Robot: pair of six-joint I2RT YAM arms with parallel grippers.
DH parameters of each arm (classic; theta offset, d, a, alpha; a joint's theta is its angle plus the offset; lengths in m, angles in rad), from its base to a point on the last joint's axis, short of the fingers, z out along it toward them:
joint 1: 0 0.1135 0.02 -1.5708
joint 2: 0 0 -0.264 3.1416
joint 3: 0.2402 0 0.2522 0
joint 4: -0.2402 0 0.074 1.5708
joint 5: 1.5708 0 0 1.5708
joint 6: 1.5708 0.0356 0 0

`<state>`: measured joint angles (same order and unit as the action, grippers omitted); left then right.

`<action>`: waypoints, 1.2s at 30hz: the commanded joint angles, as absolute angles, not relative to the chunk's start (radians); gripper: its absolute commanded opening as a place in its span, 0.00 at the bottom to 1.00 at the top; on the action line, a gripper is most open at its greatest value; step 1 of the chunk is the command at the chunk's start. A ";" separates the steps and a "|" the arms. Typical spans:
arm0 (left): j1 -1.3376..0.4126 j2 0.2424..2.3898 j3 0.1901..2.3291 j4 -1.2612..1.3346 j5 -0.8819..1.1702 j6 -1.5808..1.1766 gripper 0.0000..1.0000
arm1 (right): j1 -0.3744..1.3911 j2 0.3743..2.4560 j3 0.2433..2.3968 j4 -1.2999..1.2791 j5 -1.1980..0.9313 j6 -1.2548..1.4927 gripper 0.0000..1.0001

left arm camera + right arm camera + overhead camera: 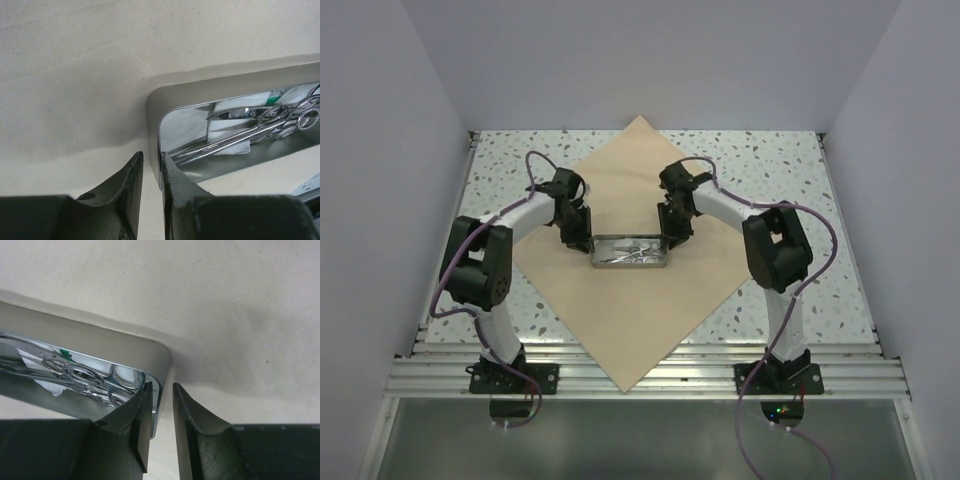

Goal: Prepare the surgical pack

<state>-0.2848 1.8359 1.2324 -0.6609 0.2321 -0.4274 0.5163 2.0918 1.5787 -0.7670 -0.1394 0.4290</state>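
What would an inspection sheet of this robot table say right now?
Surface: speckled table, flat.
Job's things: tan paper sheet lies flat, turned like a diamond; metal tray sits at its middle, holding scissor-like tools.
Clutter: nothing seen.
Fingers: left fingers and right fingers each straddle one end wall of the tray, a small gap showing.
Cables: purple cables loop along both arms, away from the tray.
Surroundings: plain pale walls on three sides.

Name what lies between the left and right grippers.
The metal tray of instruments, lying on the surgical pack; the top view shows it between left gripper and right gripper.
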 commanded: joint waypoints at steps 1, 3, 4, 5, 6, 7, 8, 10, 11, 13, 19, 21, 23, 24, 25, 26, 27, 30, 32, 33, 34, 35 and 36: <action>-0.290 1.835 1.238 -0.641 0.235 -0.425 0.22 | 0.520 2.109 1.646 -0.775 -0.166 0.426 0.26; -0.290 1.832 1.243 -0.643 0.232 -0.423 0.20 | 0.520 2.118 1.666 -0.781 -0.164 0.428 0.24; -0.290 1.832 1.244 -0.646 0.230 -0.422 0.19 | 0.520 2.117 1.672 -0.787 -0.166 0.426 0.24; -0.290 1.830 1.247 -0.649 0.229 -0.420 0.19 | 0.520 2.118 1.683 -0.788 -0.167 0.428 0.24; -0.290 1.832 1.249 -0.650 0.227 -0.419 0.18 | 0.522 2.120 1.687 -0.793 -0.170 0.425 0.23; -0.290 1.830 1.250 -0.652 0.226 -0.419 0.18 | 0.520 2.121 1.692 -0.796 -0.172 0.425 0.23; -0.288 1.830 1.256 -0.656 0.219 -0.416 0.17 | 0.523 2.123 1.700 -0.796 -0.175 0.423 0.22; -0.290 1.830 1.262 -0.666 0.212 -0.414 0.16 | 0.525 2.128 1.706 -0.801 -0.179 0.423 0.21; -0.290 1.833 1.267 -0.669 0.206 -0.414 0.16 | 0.528 2.128 1.712 -0.802 -0.179 0.425 0.20; -0.288 1.835 1.282 -0.678 0.193 -0.414 0.16 | 0.532 2.125 1.718 -0.804 -0.184 0.434 0.20; -0.290 1.850 1.322 -0.730 0.147 -0.423 0.16 | 0.546 2.134 1.730 -0.824 -0.164 0.443 0.20; -0.290 1.858 1.325 -0.748 0.137 -0.436 0.16 | 0.549 2.132 1.717 -0.819 -0.161 0.448 0.20; -0.290 1.864 1.321 -0.759 0.126 -0.465 0.16 | 0.551 2.129 1.686 -0.790 -0.169 0.457 0.20; -0.290 1.865 1.316 -0.759 0.135 -0.472 0.16 | 0.552 2.128 1.675 -0.781 -0.176 0.460 0.20; -0.290 1.868 1.310 -0.762 0.143 -0.489 0.15 | 0.555 2.128 1.651 -0.760 -0.182 0.459 0.21; -0.290 1.879 1.309 -0.765 0.146 -0.495 0.16 | 0.555 2.126 1.638 -0.744 -0.192 0.459 0.21; -0.290 1.887 1.310 -0.775 0.144 -0.499 0.15 | 0.557 2.125 1.631 -0.733 -0.199 0.457 0.21; -0.290 1.920 1.348 -0.817 0.115 -0.505 0.15 | 0.561 2.125 1.623 -0.718 -0.198 0.451 0.21; -0.290 1.936 1.388 -0.836 0.094 -0.506 0.15 | 0.560 2.122 1.620 -0.716 -0.202 0.448 0.21; -0.291 1.939 1.400 -0.854 0.086 -0.506 0.16 | 0.560 2.118 1.618 -0.715 -0.204 0.449 0.21; -0.290 1.940 1.417 -0.856 0.077 -0.505 0.17 | 0.560 2.118 1.612 -0.704 -0.216 0.452 0.21; -0.291 1.942 1.420 -0.859 0.074 -0.506 0.18 | 0.560 2.118 1.614 -0.706 -0.219 0.457 0.21; -0.291 1.944 1.424 -0.865 0.071 -0.506 0.19 | 0.560 2.121 1.614 -0.706 -0.221 0.466 0.21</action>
<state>-0.2897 1.9400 1.3743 -0.8162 0.1158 -0.4892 0.5514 2.1269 1.6146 -0.7452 -0.1787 0.4450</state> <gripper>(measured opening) 0.181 0.212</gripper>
